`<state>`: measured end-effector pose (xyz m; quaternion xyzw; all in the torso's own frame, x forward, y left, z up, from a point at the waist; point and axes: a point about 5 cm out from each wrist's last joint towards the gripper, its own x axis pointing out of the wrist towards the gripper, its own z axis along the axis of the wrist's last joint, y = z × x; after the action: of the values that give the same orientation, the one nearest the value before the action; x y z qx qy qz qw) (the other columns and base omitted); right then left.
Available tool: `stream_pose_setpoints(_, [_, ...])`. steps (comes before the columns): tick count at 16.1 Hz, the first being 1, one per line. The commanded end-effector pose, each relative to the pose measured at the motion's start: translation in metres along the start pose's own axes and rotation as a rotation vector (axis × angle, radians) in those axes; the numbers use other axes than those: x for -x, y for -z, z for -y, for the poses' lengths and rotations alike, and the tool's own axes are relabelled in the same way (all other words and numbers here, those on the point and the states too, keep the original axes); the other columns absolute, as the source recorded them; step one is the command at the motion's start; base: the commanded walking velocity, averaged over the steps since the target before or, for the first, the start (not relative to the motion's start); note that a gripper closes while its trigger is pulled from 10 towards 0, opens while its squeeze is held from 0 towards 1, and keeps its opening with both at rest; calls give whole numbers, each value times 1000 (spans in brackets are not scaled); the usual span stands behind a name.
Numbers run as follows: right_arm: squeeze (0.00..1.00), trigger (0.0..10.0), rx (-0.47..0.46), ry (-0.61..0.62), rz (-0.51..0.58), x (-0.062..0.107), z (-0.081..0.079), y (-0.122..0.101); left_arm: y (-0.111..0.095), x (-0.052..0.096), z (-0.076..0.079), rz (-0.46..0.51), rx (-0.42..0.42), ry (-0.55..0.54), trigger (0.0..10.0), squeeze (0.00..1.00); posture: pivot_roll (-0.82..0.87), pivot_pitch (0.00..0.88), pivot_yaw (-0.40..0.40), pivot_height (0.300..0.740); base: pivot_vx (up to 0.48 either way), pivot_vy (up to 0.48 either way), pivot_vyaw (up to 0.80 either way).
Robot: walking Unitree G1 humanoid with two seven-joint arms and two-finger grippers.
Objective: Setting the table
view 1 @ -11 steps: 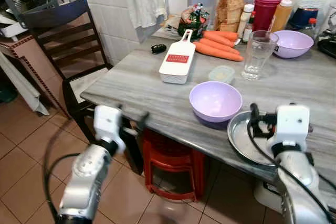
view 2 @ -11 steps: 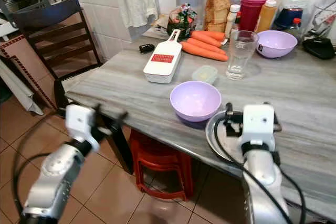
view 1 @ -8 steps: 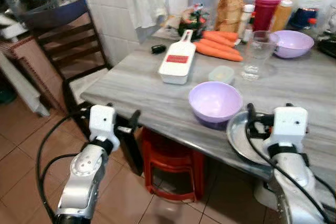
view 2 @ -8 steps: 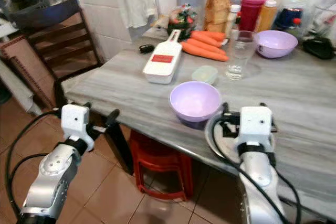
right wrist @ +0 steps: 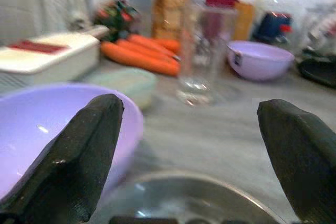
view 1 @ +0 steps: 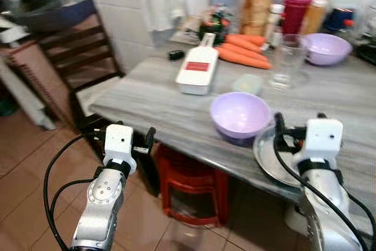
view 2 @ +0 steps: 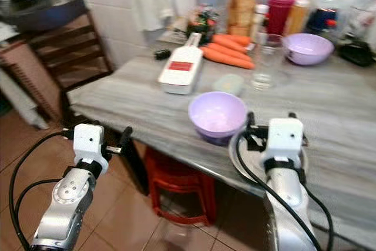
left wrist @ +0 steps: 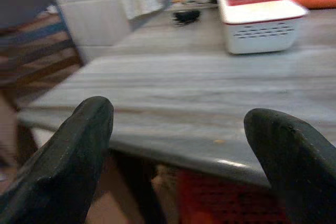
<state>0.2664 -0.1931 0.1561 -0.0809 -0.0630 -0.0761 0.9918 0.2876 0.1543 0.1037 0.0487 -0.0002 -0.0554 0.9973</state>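
A lilac bowl (view 1: 241, 113) stands near the front edge of the grey table (view 1: 147, 95). A steel plate (view 1: 267, 160) lies just right of it, partly over the edge. My right gripper (view 1: 298, 123) is open and hovers low over the plate (right wrist: 184, 198), with the bowl (right wrist: 31, 129) beside one finger. A clear glass (view 1: 288, 60) and a second lilac bowl (view 1: 327, 48) stand further back. My left gripper (view 1: 124, 135) is open and empty. It is held in front of the table's left corner, a little above the edge (left wrist: 173, 150).
A white slicer (view 1: 200, 72), a small lidded tub (view 1: 248, 83), carrots (view 1: 247, 51) and jars (view 1: 258, 1) fill the back of the table. A dark chair (view 1: 70, 57) stands on the left. A red stool (view 1: 191, 189) is under the table.
My left gripper has swung round to point straight at the table edge. My right gripper has stayed over the plate. The whole view has shifted a little and blurred.
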Motion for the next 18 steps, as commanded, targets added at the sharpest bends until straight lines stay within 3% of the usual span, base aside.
stream_pose_setpoints(1, [0, 10000, -11, -5, -1, -1, -2, 2, -3, -3, -6, 9, -30, -30, 10000, 0, -92, 0, 103, 740, -300, 0, 0])
stream_pose_setpoints(5, [0, 10000, -11, -11, 15, -3, -4, -1, -5, -7, -12, 15, -34, -37, 10000, 0, -103, 0, 103, 740, -306, 0, 0])
stream_pose_setpoints(12, [0, 10000, -1, -1, 25, -9, 1, -3, -7, -13, -2, 23, -20, -10, 10000, 0, -114, 0, 95, 740, -317, 0, 0])
stream_pose_setpoints(18, [0, 10000, -37, -7, -52, -11, -1, 6, -6, -14, 4, 37, -9, 14, 10000, 0, -116, 0, 90, 740, -256, 0, 0])
